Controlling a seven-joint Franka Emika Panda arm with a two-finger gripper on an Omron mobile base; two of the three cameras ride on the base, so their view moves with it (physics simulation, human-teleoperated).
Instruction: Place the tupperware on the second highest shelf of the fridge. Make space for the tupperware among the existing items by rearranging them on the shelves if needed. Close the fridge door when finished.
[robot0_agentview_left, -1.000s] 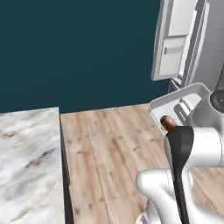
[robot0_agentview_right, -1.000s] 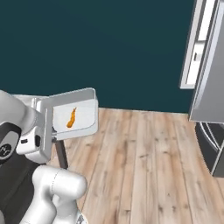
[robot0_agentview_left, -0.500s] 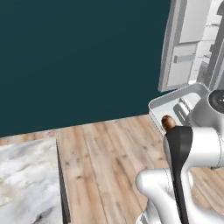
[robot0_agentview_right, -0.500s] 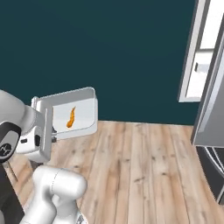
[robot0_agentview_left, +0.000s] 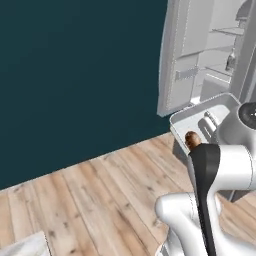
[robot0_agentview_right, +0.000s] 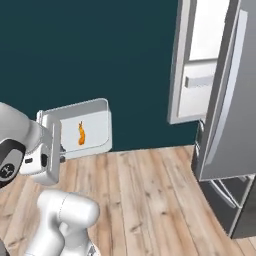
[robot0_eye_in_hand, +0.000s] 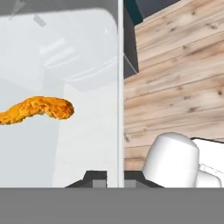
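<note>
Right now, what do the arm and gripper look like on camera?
The arm is glossy white with rounded, bulbous link shells, a black strip down one link and dark grey joint caps; one cap in the right base view carries a small white mark. The gripper shows two small dark grey finger tips. No loose cables or sleeves visible.

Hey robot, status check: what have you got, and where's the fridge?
Gripper shut on tub's rim. Tub held up off the floor. Fridge ahead right, door open.

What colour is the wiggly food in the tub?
Orange. The food piece in the white tupperware shows best in the hand view.
</note>
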